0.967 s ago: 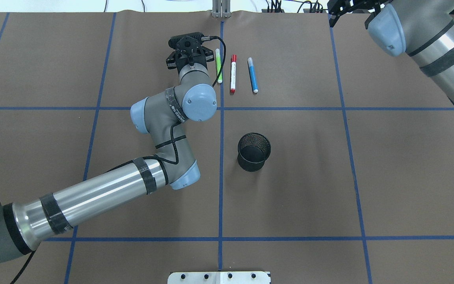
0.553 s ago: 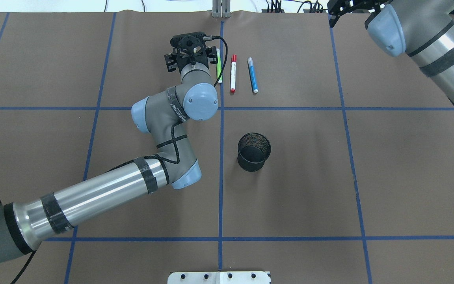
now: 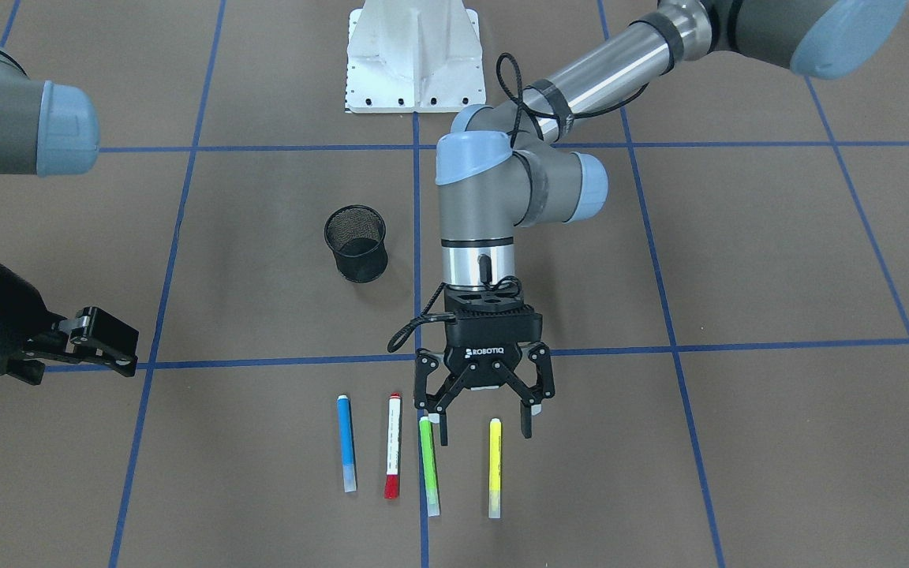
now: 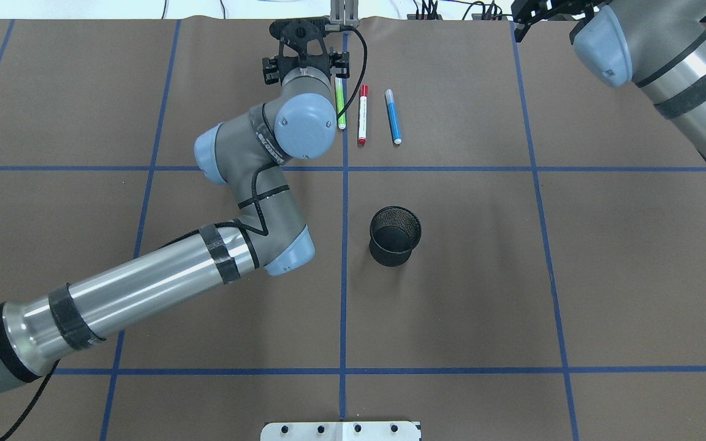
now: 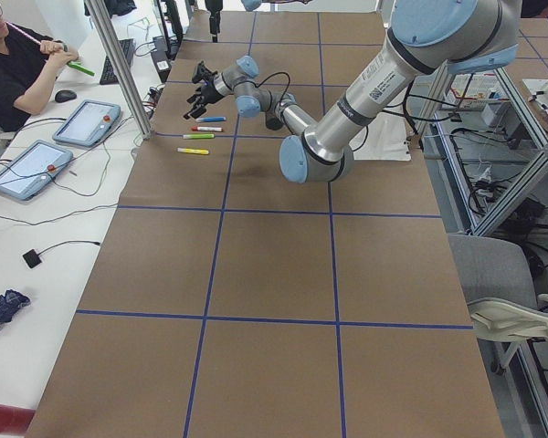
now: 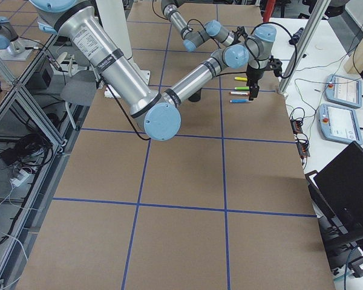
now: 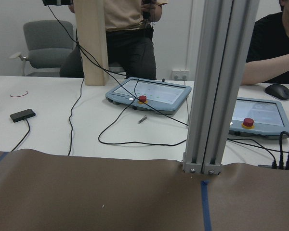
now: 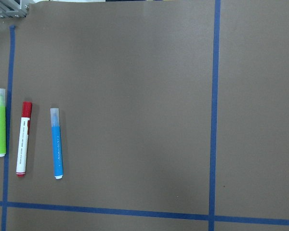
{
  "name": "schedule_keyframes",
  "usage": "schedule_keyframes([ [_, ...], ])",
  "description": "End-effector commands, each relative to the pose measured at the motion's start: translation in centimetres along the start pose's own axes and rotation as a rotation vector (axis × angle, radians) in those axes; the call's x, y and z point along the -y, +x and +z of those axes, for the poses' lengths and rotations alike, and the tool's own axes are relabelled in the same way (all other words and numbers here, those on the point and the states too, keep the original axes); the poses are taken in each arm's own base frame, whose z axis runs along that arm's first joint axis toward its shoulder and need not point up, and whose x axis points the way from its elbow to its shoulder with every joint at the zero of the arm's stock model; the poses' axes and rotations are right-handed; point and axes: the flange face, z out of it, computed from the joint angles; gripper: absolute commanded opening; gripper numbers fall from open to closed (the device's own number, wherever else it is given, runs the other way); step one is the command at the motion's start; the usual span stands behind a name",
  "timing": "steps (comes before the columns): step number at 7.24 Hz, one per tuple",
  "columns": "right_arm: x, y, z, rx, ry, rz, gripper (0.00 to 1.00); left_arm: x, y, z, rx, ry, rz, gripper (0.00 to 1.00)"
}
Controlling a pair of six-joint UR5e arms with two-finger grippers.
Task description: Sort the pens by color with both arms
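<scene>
Lifted since before, left pincer point(image 3: 482, 428) hangs spread apart above the yellow pen point(image 3: 494, 467), which lies free.

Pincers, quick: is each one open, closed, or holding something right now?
Left pincer: open, holding nothing.
Right pincer: open, holding nothing.

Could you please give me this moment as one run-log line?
left pincer: open, empty, above green pen and yellow pen | right pincer: aside, open, empty | blue pen, red-capped pen: on table
</scene>
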Motion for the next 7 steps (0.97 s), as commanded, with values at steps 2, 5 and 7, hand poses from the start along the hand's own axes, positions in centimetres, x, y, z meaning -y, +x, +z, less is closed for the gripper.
schedule_keyframes([
  [2,-0.7,0.7,0.0,-0.008,0.027,-0.021,1.00,6.8,-13.4,-1.1,-0.026,-0.147,0.023,1.00],
  [5,-2.9,4.6,5.2,-0.006,0.034,-0.055,1.00,2.6,-30.4,-3.7,-0.019,-0.367,0.229,1.00],
  [7,-3.0,9.5,5.1,-0.021,0.023,0.005,1.00,6.3,-42.4,-5.2,-0.062,-0.547,0.428,1.00],
])
